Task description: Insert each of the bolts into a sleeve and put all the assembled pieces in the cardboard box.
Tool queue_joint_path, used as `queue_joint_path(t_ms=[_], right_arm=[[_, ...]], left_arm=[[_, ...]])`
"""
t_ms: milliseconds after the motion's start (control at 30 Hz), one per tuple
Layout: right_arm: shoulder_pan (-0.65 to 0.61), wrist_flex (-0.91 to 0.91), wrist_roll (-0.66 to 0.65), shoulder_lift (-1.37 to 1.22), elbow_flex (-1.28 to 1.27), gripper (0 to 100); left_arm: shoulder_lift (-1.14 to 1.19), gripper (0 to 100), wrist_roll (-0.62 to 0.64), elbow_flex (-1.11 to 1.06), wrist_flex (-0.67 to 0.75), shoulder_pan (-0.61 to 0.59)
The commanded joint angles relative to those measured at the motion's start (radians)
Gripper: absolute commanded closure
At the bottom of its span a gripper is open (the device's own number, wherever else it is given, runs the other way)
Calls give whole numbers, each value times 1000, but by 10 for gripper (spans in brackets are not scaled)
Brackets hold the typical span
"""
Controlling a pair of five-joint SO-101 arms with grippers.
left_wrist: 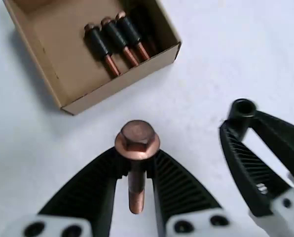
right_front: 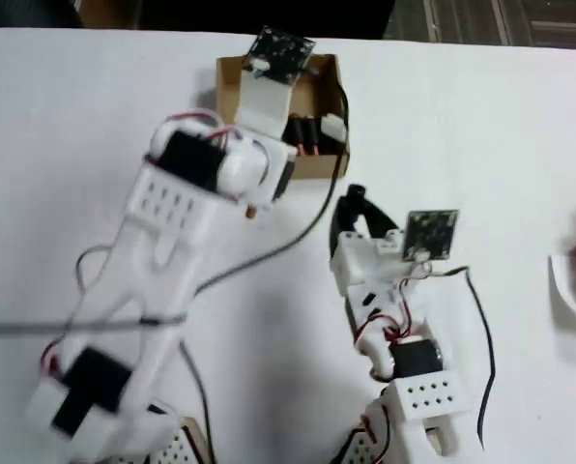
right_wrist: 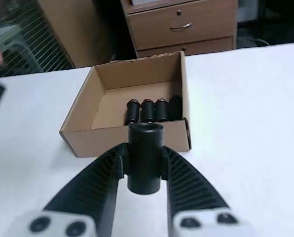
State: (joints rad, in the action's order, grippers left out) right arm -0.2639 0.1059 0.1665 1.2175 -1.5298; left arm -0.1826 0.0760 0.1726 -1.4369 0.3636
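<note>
My left gripper (left_wrist: 137,154) is shut on a copper bolt (left_wrist: 136,143), whose hex head points toward the cardboard box (left_wrist: 53,44). My right gripper (right_wrist: 143,155) is shut on a black sleeve (right_wrist: 145,148), held upright with its open bore facing up. In the left wrist view the right gripper (left_wrist: 243,119) and sleeve (left_wrist: 243,108) stand a short way beside the bolt. Several assembled pieces (left_wrist: 115,39) lie side by side in the box. From above, the right gripper (right_front: 356,205) sits just in front of the box (right_front: 232,82), which the left arm's wrist overhangs.
A white dish (right_front: 570,290) with something red in it sits at the table's right edge. A black cable (right_front: 298,237) runs across the table between the arms. A wooden drawer unit (right_wrist: 181,24) stands beyond the table's far edge.
</note>
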Motion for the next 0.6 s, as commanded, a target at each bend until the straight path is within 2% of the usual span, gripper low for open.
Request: queue_joint_path(t_ms=[0, 200, 400, 567], right_arm=[[-15, -120, -78, 21, -31, 978], [-16, -403, -218, 22, -164, 978], [-58, -487, -236, -16, -163, 978], [-97, -639, -241, -143, -150, 978]], left_arm=[[-204, 977, -38, -160, 123, 58], [-296, 976, -34, -314, 270, 83], [-288, 976, -3, -263, 319, 75], [-224, 976, 0, -159, 356, 75]])
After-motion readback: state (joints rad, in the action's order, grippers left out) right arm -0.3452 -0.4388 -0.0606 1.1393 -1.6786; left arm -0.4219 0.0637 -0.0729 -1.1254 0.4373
